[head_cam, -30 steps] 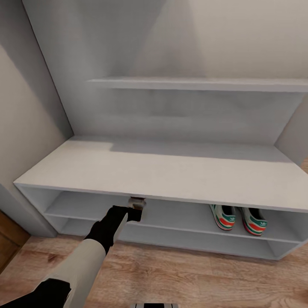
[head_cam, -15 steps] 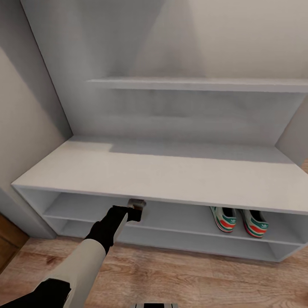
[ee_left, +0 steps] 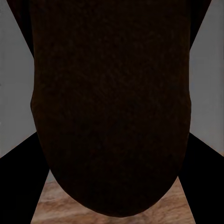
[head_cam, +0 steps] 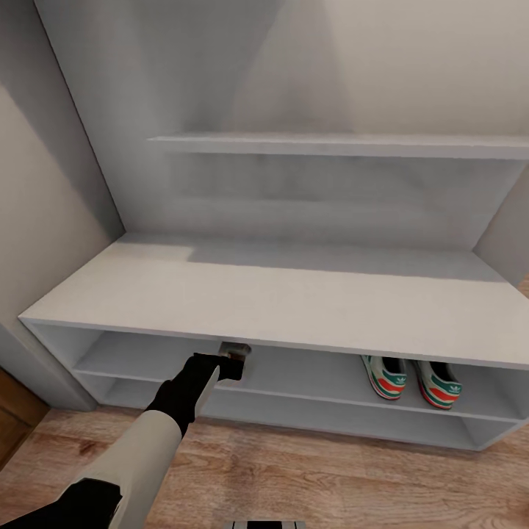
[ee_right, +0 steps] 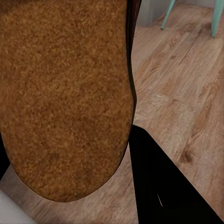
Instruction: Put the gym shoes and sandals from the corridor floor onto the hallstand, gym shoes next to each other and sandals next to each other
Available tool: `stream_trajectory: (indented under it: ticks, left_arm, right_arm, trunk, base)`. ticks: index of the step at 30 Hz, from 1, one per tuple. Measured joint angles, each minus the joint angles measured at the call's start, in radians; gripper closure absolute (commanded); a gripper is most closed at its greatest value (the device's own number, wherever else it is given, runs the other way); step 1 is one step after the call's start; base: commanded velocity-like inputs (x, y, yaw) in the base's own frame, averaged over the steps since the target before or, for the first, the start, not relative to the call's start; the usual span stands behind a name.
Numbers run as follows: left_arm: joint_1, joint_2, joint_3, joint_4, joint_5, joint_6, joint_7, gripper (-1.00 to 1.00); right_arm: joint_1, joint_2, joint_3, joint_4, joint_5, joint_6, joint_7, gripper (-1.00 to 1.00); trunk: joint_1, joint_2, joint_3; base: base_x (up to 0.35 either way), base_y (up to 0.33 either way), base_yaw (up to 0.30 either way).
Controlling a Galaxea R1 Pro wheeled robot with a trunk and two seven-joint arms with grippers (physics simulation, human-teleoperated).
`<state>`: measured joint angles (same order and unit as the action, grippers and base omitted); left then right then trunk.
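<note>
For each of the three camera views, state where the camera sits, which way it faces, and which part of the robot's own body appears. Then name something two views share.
Head view: on the robot's head, facing forward and down at the pale grey hallstand with two cream-white, green-striped gym shoes on its upper shelf; the left arm reaches in, its left gripper at the shelf's mouth.
Left wrist view: on the left arm, along its fingers; a dark rounded sole up close.
Right wrist view: on the right arm; a tan sandal footbed up close, a black finger beside.
Shared: light brown wood-plank floor.

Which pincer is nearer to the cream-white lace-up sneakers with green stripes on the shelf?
Left. The left pincer is inside the same shelf opening, beside the sneakers. The right pincer holds a tan-footbed brown sandal over wood floor by turquoise chair legs, apparently farther.
</note>
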<state>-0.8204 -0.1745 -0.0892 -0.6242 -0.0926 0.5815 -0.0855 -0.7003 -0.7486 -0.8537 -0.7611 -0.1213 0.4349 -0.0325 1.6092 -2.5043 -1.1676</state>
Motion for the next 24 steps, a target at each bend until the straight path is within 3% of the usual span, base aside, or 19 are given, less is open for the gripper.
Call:
stream_trajectory:
  ticks: [1, 2, 24]
  left_arm:
    - [0.0, 0.0, 0.0, 0.0, 0.0, 0.0, 0.0, 1.0]
    - [0.0, 0.0, 0.0, 0.0, 0.0, 0.0, 0.0, -1.0]
    - [0.0, 0.0, 0.001, 0.0, 0.0, -0.026, 0.0, -1.0]
  right_arm:
    - [0.0, 0.0, 0.0, 0.0, 0.0, 0.0, 0.0, 1.0]
    - [0.0, 0.0, 0.0, 0.0, 0.0, 0.0, 0.0, 1.0]
    - [0.0, 0.0, 0.0, 0.0, 0.0, 0.0, -0.001, 1.0]
  trunk:
    - [0.0, 0.0, 0.0]
    - [0.0, 0.0, 0.0]
    - [0.0, 0.0, 0.0]
  base:
    - [0.0, 0.0, 0.0]
    - [0.0, 0.0, 0.0]
    - [-0.003, 0.0, 0.0]
